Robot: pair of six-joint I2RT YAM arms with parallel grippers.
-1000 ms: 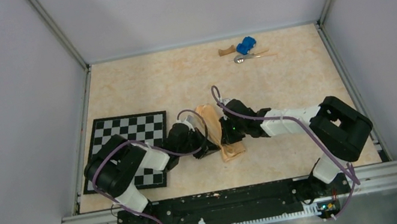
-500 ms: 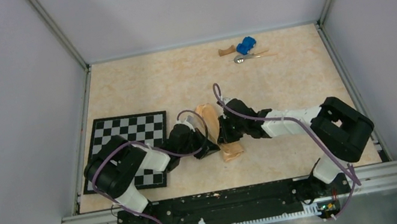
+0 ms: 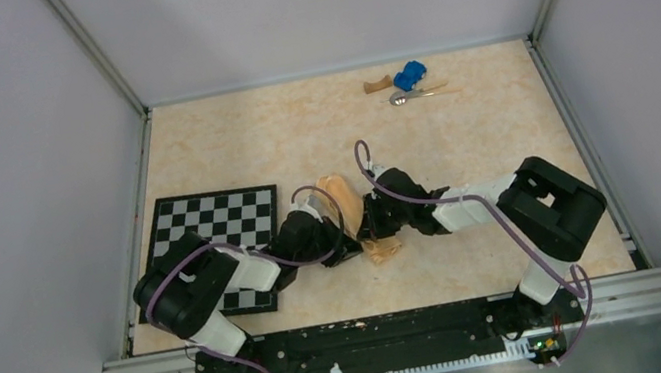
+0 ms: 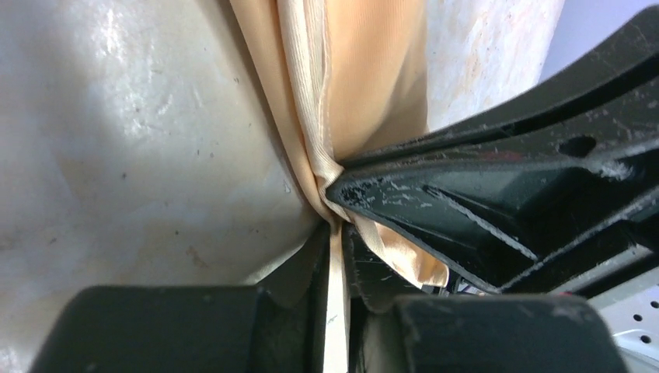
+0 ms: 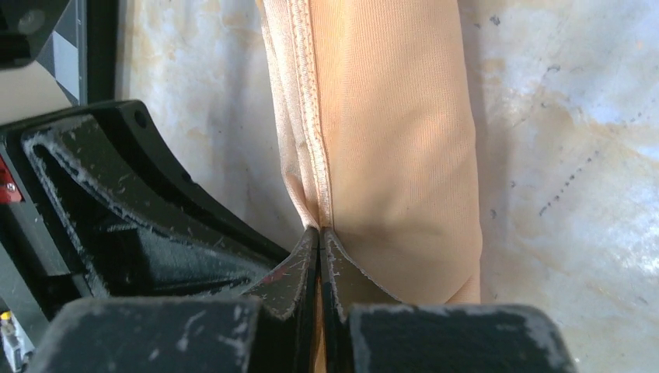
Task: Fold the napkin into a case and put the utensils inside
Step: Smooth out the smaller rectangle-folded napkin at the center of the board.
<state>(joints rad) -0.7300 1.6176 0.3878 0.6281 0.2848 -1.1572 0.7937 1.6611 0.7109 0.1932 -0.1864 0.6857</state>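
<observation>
Currently one napkin [image 3: 340, 191] — a narrow folded strip — is lying mid-desk [image 3: 230, 153], long axis pointing near to far; the right fingers [image 5: 351, 286] are clamping tightly on it, the left fingers are slightly parted around it.

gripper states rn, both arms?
left gripper: slightly open, the hemmed edge of the napkin between its fingers.
right gripper: closed, pinching the same napkin's hemmed edge.
</observation>
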